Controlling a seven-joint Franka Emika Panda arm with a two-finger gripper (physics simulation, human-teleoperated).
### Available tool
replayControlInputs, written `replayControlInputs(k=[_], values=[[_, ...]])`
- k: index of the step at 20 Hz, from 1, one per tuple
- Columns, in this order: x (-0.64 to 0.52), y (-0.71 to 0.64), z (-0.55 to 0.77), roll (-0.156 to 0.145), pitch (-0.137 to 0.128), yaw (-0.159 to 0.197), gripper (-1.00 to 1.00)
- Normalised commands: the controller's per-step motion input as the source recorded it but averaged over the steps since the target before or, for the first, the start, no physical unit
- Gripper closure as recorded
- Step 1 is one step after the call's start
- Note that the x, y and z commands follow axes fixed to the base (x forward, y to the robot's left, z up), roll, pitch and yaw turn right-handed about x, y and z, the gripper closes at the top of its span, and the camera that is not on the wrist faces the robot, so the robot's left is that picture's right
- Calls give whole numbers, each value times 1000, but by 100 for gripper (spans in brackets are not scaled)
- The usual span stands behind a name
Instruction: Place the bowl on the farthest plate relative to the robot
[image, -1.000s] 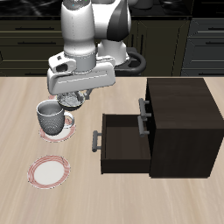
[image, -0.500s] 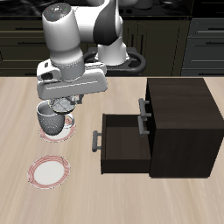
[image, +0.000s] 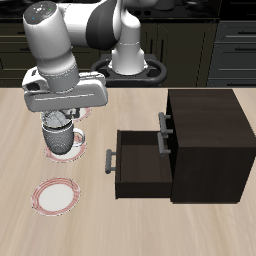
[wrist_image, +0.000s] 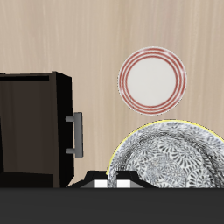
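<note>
While the bowl (wrist_image: 171, 157) hangs aloft, the target plate (wrist_image: 152, 80) waits below.
The hand (image: 57, 122) grips the bowl by its rim above the mug (image: 62, 139), clear of the surface (image: 200, 225); the plate lies nearer the front edge.

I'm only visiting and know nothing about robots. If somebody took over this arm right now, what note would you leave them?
Gripper: shut on the rim of the bowl, which hangs in the air above the mug.
Plate: bare, near the front edge of the table, apart from the bowl.
Done: bowl picked up.
Left: carry it forward over that plate, lower it, open the gripper.
</note>
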Motion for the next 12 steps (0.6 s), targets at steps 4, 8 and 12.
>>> replayControlInputs(k=[4,8,12], values=[[-24,-160,113,-38,-49,-1,100],[186,-208,74,-68,-18,-11,100],[97,-67,86,-27,-36,-2,100]])
